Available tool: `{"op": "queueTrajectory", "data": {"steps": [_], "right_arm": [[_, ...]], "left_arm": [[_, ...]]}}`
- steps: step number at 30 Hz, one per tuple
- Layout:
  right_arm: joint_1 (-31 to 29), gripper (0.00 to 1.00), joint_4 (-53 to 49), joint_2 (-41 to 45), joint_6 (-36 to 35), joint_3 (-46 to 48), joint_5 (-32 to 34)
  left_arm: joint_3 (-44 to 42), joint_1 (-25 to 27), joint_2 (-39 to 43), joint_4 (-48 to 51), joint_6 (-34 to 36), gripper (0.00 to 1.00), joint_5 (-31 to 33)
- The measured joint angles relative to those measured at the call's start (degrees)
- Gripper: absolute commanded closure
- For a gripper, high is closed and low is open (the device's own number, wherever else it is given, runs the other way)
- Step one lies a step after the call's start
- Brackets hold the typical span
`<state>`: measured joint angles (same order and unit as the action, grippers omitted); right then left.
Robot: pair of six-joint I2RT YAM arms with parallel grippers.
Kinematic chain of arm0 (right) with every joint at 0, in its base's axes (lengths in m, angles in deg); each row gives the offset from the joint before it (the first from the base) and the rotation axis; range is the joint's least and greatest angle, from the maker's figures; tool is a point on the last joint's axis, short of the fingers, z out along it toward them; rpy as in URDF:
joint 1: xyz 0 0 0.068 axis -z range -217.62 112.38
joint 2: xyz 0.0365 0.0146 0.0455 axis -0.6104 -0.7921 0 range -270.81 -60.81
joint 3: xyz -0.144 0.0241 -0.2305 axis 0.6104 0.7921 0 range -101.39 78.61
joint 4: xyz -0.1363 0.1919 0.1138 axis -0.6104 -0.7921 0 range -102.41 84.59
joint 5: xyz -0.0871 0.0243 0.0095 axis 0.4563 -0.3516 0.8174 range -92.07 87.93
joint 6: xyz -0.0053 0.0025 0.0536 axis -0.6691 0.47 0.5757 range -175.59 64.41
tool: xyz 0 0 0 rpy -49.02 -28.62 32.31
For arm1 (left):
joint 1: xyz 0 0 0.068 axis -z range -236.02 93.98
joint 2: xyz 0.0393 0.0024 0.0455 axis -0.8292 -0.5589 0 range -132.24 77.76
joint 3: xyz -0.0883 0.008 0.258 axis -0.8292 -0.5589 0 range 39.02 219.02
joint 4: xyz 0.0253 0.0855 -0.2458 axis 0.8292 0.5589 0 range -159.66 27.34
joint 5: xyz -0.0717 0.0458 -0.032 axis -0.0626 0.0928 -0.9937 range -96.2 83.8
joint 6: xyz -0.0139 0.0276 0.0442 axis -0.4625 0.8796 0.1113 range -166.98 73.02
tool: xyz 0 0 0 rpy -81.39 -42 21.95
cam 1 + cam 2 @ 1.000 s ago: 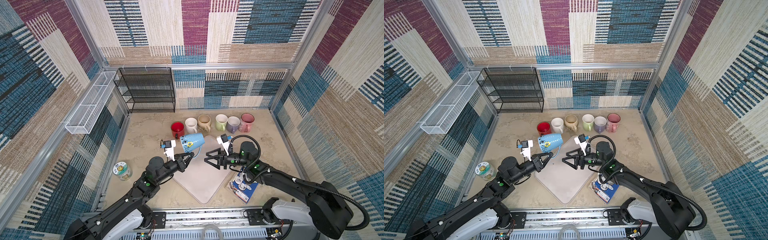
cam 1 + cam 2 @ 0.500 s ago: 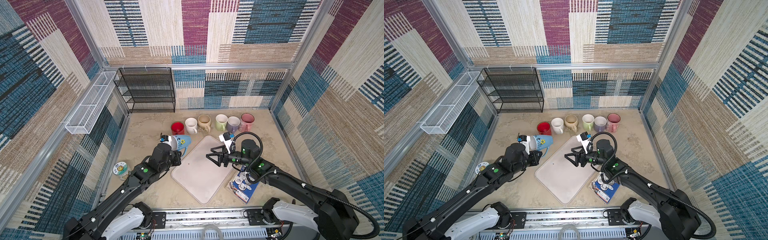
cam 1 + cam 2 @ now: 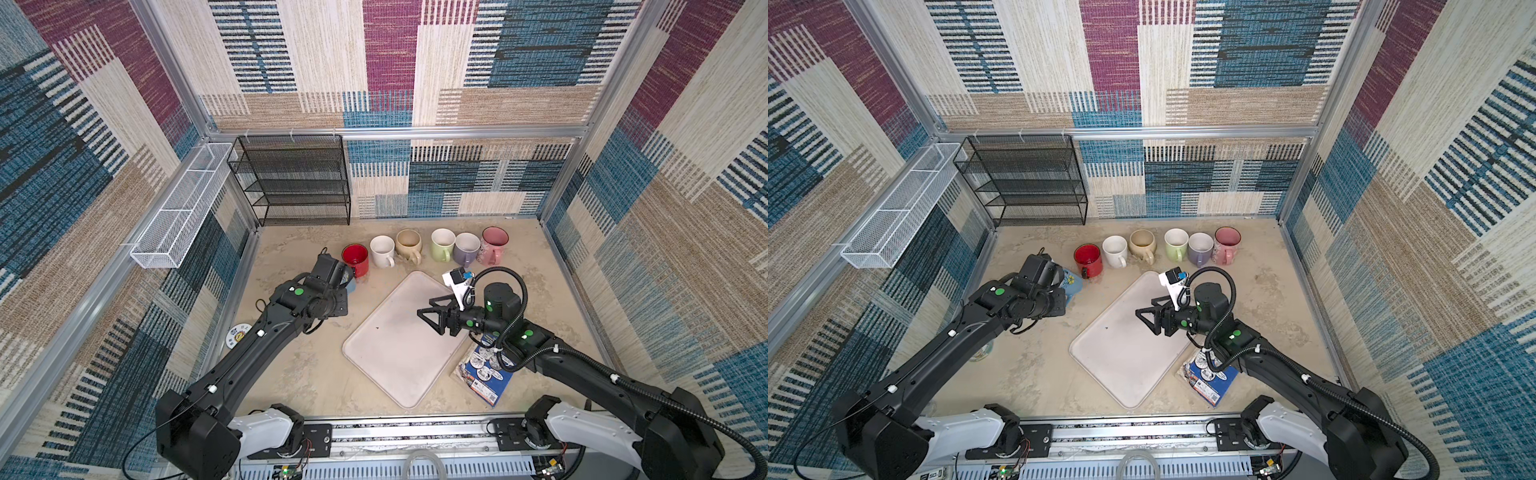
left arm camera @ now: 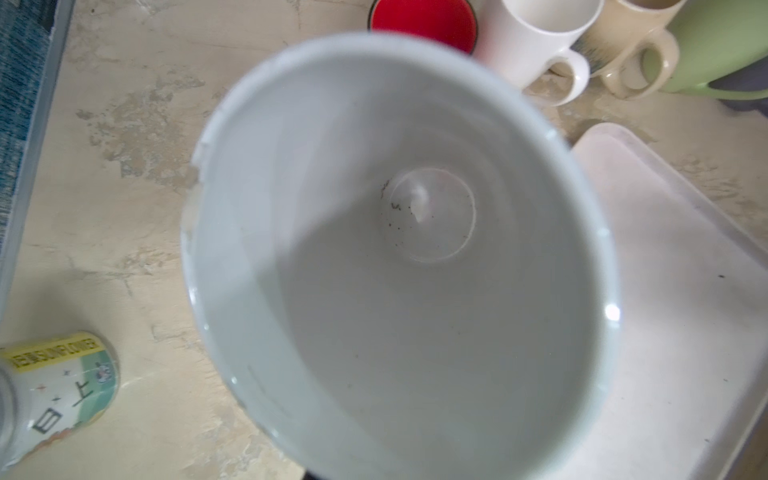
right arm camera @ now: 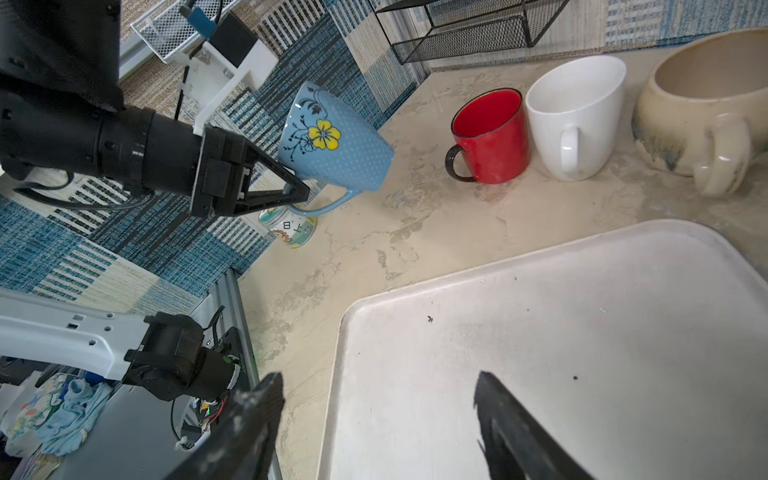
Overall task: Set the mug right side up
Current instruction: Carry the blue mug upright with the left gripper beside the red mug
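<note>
- Fingers point(image 5: 274, 164) of the left gripper point(image 5: 301, 192) were pinched narrow on the handle of the one blue flowered mug point(image 5: 340, 141). It hung tilted over the table point(image 3: 307, 374), mouth toward the left wrist camera, just left of the red mug point(image 3: 355, 257).
- One labelled can point(image 3: 237, 336) stood beside the left arm, near the left wall.
- One white wire basket point(image 3: 178, 216) hung on the left wall, and one black mesh rack point(image 3: 295, 183) stood at the back.
- Six mugs stood upright in a row: red mug, white mug point(image 3: 382, 250), beige mug point(image 3: 409, 245), green mug point(image 3: 442, 244), lavender mug point(image 3: 466, 249), pink mug point(image 3: 494, 243).
- One pale tray point(image 3: 395, 353) lay in front of that row.
- The right gripper point(image 5: 378, 376) hovered over the tray, its two fingers point(image 5: 257, 411) spread wide, holding nothing.
- One blue packet point(image 3: 484, 376) lay at the tray's right edge, partly under the right arm.
</note>
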<state>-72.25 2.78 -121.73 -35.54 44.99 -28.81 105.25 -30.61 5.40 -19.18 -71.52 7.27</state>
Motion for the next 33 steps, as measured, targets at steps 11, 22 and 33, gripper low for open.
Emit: {"op": "queueTrajectory", "data": {"steps": [11,22,33], "right_arm": [[0.0,0.24,0.1,-0.5,-0.6,2.4,1.3],[0.0,0.22,0.6,-1.3,-0.9,3.0,1.9],[0.0,0.22,0.7,-2.7,-1.7,2.9,3.1]], "left_arm": [[10.1,-6.9,-12.0,4.5,6.4,1.00,-0.5],[23.8,-10.2,-27.5,7.4,11.3,1.00,1.0],[35.1,-11.1,-39.7,11.7,15.7,1.00,7.4]]}}
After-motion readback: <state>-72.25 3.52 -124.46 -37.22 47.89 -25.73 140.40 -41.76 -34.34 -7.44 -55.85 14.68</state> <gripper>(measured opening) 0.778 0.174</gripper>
